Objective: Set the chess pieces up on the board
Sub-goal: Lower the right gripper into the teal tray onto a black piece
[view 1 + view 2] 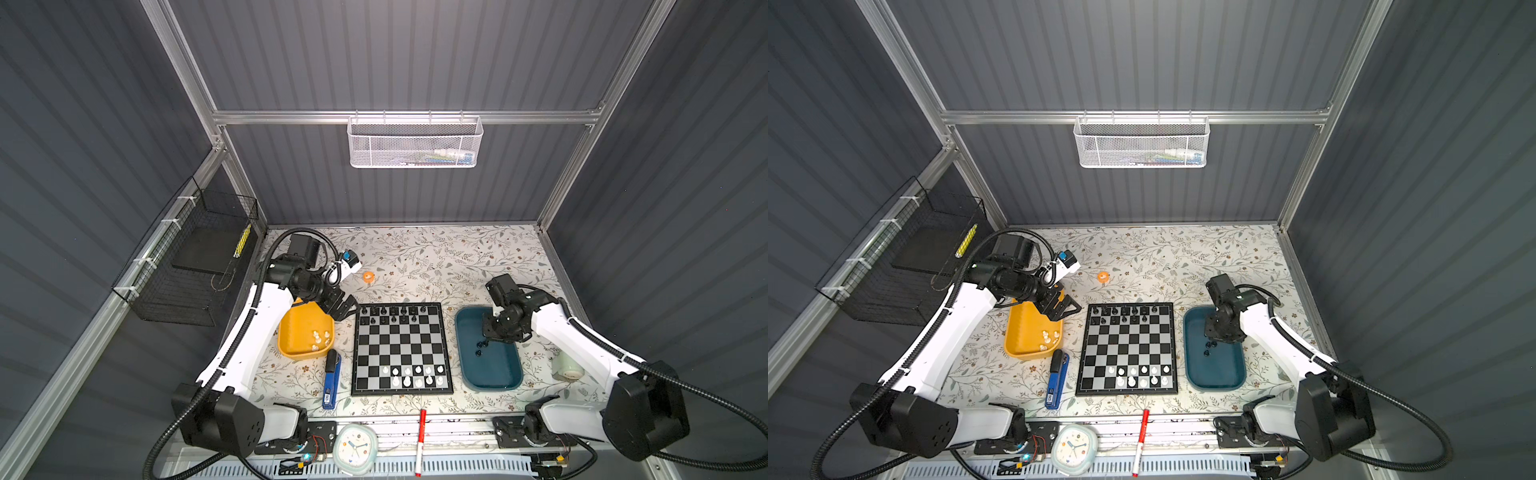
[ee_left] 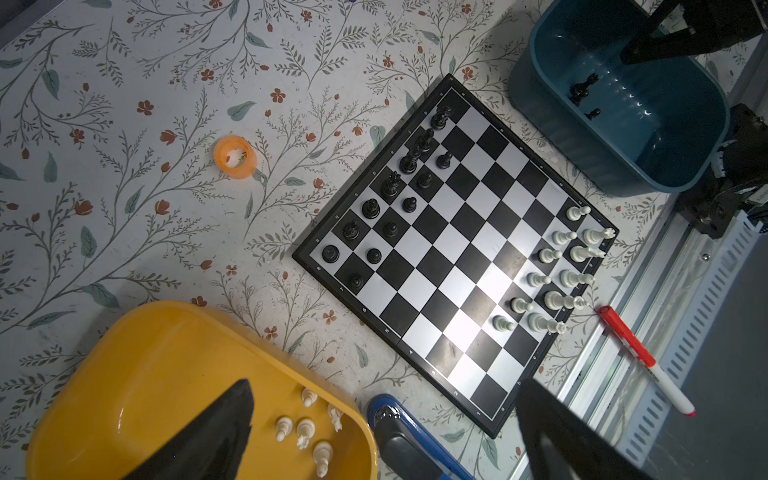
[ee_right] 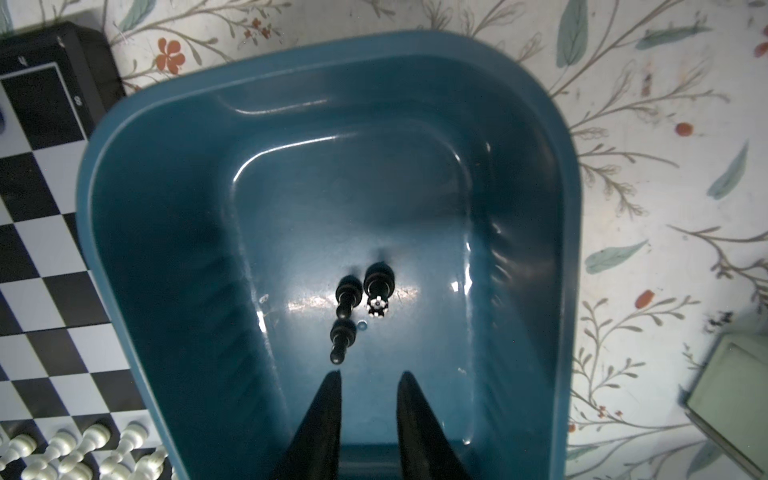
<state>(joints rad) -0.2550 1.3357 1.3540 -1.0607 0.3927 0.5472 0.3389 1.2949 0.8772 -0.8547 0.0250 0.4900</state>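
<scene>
The right gripper [image 3: 370, 374] hangs low inside the teal tray [image 3: 332, 43], which sits just beside the board [image 1: 401, 349] on the right arm's side. Its jaws stand a narrow way apart with only bare tray floor between them, so it holds nothing. Just ahead of its fingertips three black pieces [image 3: 378, 282] lie in a tight cluster. The nearest is a pawn [image 3: 343, 338] on its side, its long axis running roughly along the fingers' own line, head toward the claw and base away. It lies a little off the gap, more in line with one finger than the other — so I judge the coming move calls for a small sideways shift and a short reach forward before the jaws can close across it. The right arm is plainly the nearer. The left gripper [image 1: 348, 308], jaws spread wide and empty, hovers on the opposite side of the board at the yellow tray [image 2: 166, 307], where several white pieces [image 2: 305, 428] lie. Only the right wrist view shows the empty gap and how the pawn lies; in both top views those pieces are mere dark specks beside the gripper's body. The left wrist view adds the state of the board — black chessmen [image 2: 390, 187] along one edge, white chessmen [image 2: 555, 299] along the opposite edge, both sides with vacant squares.
</scene>
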